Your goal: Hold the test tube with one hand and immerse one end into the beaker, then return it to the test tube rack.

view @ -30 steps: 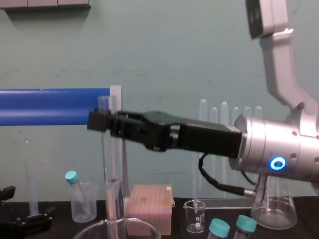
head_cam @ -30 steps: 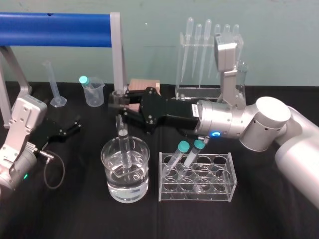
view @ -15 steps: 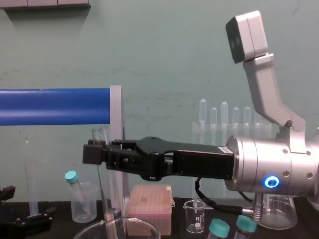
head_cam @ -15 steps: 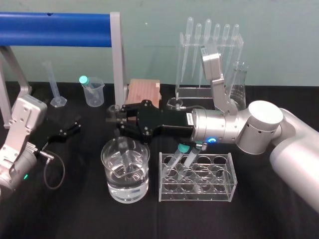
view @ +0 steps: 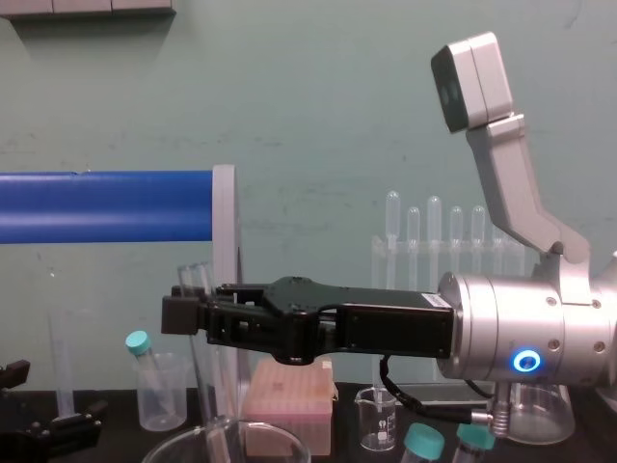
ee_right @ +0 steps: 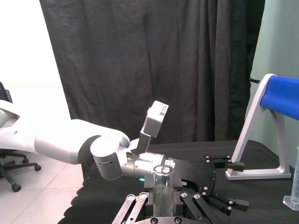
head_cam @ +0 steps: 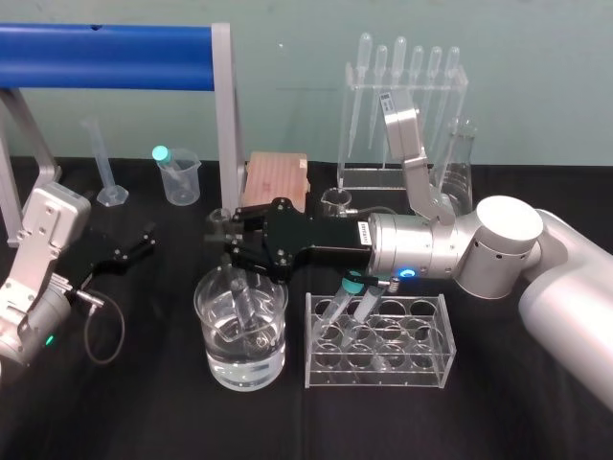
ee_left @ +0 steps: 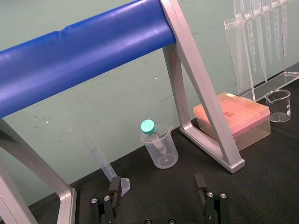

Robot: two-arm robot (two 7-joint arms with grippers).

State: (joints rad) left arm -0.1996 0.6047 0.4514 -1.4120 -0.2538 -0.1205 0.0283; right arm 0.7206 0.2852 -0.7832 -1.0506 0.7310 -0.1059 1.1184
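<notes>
Glass beaker (head_cam: pixel 271 356): sitting nearest on the black bench (head_cam: pixel 144 412), holding clear liquid in its lower half.
Rack (head_cam: pixel 383 376): standing just to the right of the beaker, not touching it, and carrying two teal-capped tubes (head_cam: pixel 354 287) that are leaning at the back of its left end.
Test tube (head_cam: pixel 240 295): hanging nearly upright with a slight tilt, its lower end reaching down inside the beaker. Whether the tip is touching the liquid I cannot tell. In the chest view the test tube (view: pixel 204 376) is running from above the fingers down behind the beaker rim (view: pixel 289 442).
Right tool (head_cam: pixel 225 238): reaching in from the right, passing above the rack's back edge and stopping over the beaker. Its fingers are clamping the test tube near the open upper end, with a short piece sticking up above them. In the right wrist view the plain rim of the test tube (ee_right: pixel 162 186) is standing between the fingers of the right tool (ee_right: pixel 162 207).
Left tool (head_cam: pixel 146 240): lying idle near the bench's left side, well apart from the beaker. In the left wrist view the left tool (ee_left: pixel 157 184) is showing its fingers spread wide with nothing between them.
Pink box (head_cam: pixel 276 177): sitting behind the right tool, with a small beaker (head_cam: pixel 335 199) beside it.
Far row: a cylinder (head_cam: pixel 103 163), a cup (head_cam: pixel 180 180) with a teal-capped tube in it, a pipette stand (head_cam: pixel 402 115) and a flask (head_cam: pixel 463 153) are standing along the wall.
Blue bar (head_cam: pixel 105 45): running across the upper left on grey legs.
</notes>
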